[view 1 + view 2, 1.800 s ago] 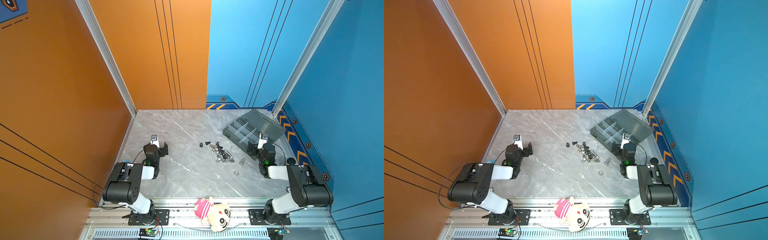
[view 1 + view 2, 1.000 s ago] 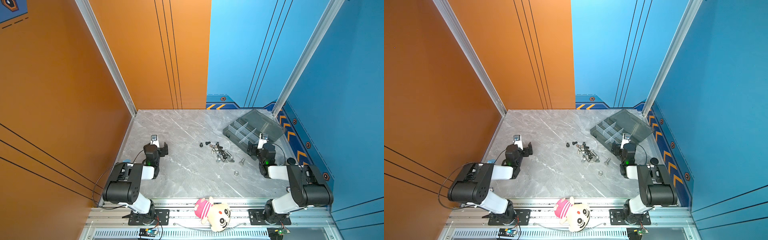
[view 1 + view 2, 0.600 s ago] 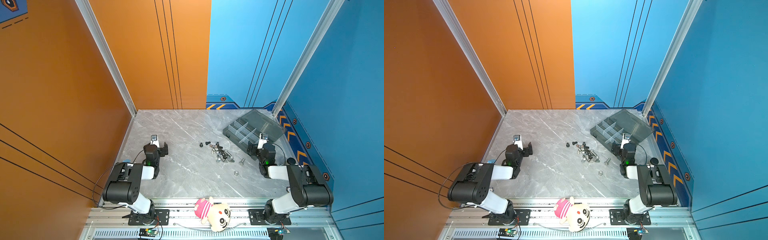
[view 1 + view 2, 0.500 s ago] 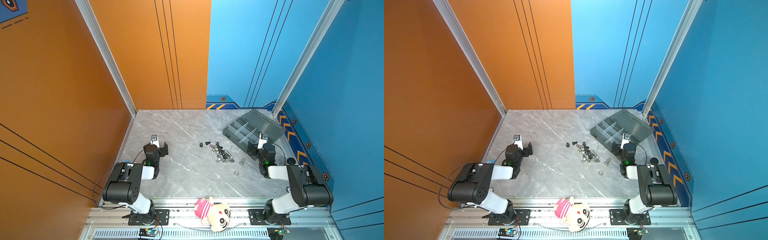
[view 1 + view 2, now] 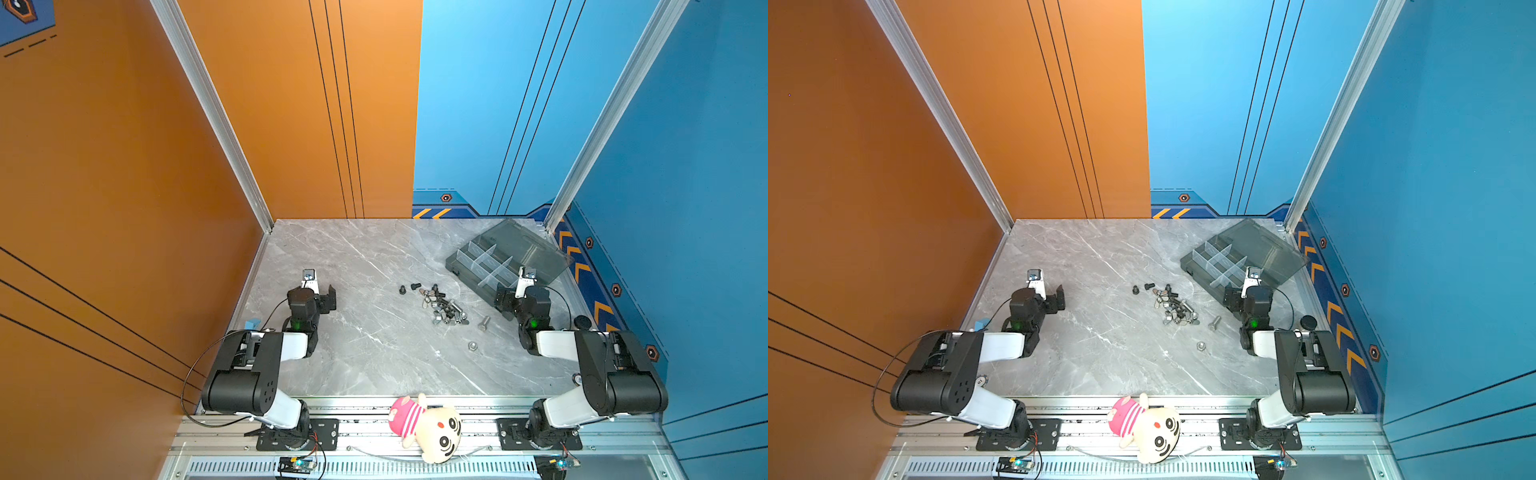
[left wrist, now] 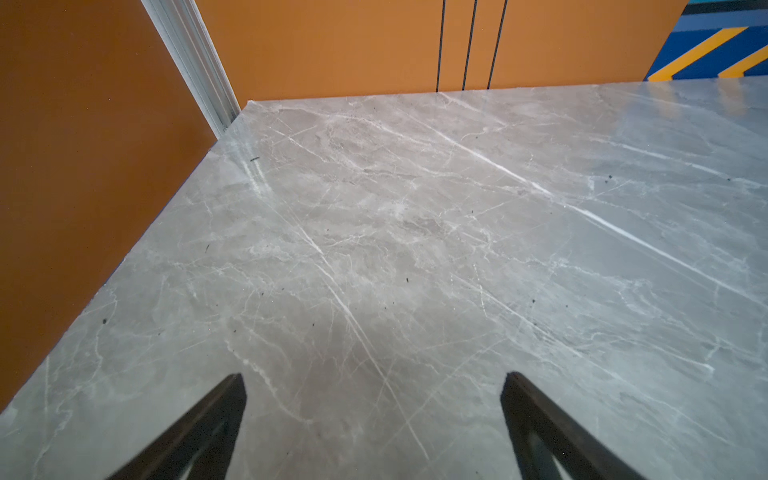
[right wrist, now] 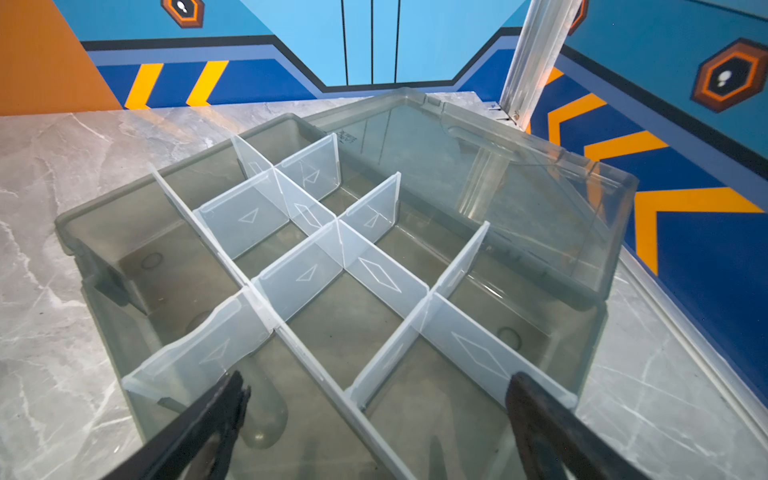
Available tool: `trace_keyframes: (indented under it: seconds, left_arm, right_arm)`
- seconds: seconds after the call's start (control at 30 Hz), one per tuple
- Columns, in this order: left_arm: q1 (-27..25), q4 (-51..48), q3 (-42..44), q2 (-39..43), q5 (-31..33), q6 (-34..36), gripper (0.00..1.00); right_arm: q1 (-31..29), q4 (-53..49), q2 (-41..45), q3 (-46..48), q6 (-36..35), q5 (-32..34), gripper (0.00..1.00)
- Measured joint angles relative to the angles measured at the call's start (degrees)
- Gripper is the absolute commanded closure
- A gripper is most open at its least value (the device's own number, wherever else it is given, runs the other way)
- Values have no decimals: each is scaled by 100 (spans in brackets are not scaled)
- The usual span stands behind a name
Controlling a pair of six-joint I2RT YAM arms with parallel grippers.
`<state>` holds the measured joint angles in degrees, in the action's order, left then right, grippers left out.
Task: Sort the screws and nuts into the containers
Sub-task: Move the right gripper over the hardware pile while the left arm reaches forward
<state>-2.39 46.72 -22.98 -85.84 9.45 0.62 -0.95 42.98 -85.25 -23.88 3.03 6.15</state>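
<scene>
The screws [image 5: 443,306] lie in a loose pile of black and silver pieces at the table's middle right, seen in both top views [image 5: 1175,311]. One larger silver screw [image 5: 483,323] lies apart, and a single nut [image 5: 472,345] sits nearer the front. The containers are compartments of a smoky-grey organizer box [image 5: 465,266] with its lid [image 5: 528,251] folded back. In the right wrist view the compartments [image 7: 124,195] look empty. My right gripper [image 7: 376,386] hangs open over the box's near end [image 5: 502,300]. My left gripper [image 6: 374,386] is open over bare marble at the left [image 5: 329,297].
A plush toy [image 5: 428,424] lies on the front rail. A small black-capped jar [image 5: 582,322] stands by the right wall beside my right arm. A small blue item [image 5: 252,323] sits at the left edge. Walls close the table on three sides.
</scene>
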Motion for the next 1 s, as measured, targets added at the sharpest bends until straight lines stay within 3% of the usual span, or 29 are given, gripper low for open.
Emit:
trace_keyframes:
  seconds: [0.3, 0.57, 1.0]
  left_arm:
    - [-181, -317, -15, 474, -33, 192, 2]
    - [-483, -1231, -229, 1628, -221, 74, 2]
    - [-1082, -2704, -1187, 1628, -1163, -833, 2]
  right_arm:
    - [-140, -1228, 1128, -249, 31, 59, 0]
    - [-304, -3560, 1943, -1397, 623, -22, 0]
    - [-1353, -6043, 2015, -2124, 2028, -315, 0]
